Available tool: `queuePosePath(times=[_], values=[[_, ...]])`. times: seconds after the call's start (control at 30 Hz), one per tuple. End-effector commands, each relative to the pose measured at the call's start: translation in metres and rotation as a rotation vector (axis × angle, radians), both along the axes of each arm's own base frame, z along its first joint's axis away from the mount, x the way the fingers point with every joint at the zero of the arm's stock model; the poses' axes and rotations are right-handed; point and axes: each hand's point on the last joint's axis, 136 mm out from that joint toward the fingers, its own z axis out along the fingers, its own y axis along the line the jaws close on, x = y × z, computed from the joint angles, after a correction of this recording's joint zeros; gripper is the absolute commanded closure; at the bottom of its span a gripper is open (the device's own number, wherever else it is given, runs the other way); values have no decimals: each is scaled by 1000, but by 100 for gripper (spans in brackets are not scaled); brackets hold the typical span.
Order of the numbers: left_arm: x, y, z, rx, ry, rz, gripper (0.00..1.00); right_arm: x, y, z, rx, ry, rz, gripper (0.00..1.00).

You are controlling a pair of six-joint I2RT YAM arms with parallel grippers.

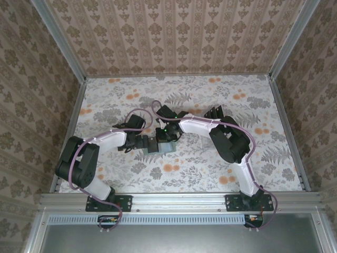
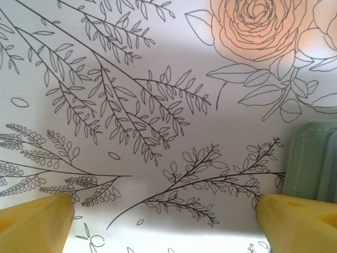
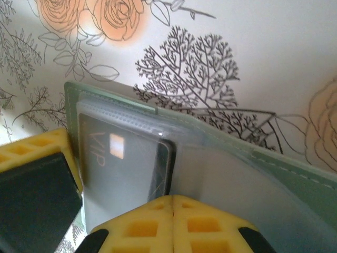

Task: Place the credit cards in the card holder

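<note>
Card holder (image 3: 295,182) lay open at mid-tabletop (image 2: 158,52), a black card (image 3: 126,158) behind its clear sleeve, right claw (image 3: 174,208) closed at the sleeve, left claw (image 2: 166,211) wide open alongside; a straight, gentle push looked wisest.

Your work surface is a table (image 1: 105,100) covered in a print of orange roses and grey ferns. The sage-green card holder (image 1: 164,147) lies near its centre. At 2 o'clock from it you see a dark ribbed object (image 1: 214,112).
</note>
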Motion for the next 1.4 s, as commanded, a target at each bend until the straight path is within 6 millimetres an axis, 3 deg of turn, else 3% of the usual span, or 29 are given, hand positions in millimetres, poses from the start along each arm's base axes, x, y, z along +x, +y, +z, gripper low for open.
queuePosePath(times=[0.0,0.17,0.3,0.5,0.63,1.37], values=[[7,-4,16,-32,-34,0,0,1,-14,16,18,-22,-18,91],[6,1,19,-30,-38,5,0,2,-39,2,-15,-1,-60,91],[4,2,18,-28,-33,4,0,4,-41,8,-3,-11,-66,91],[2,2,16,-33,-28,3,0,7,-33,29,33,-42,-53,91],[0,2,13,-36,-22,5,0,3,-25,33,39,-47,-38,91],[-5,2,-5,-33,11,9,0,-10,4,3,37,15,-1,92]])
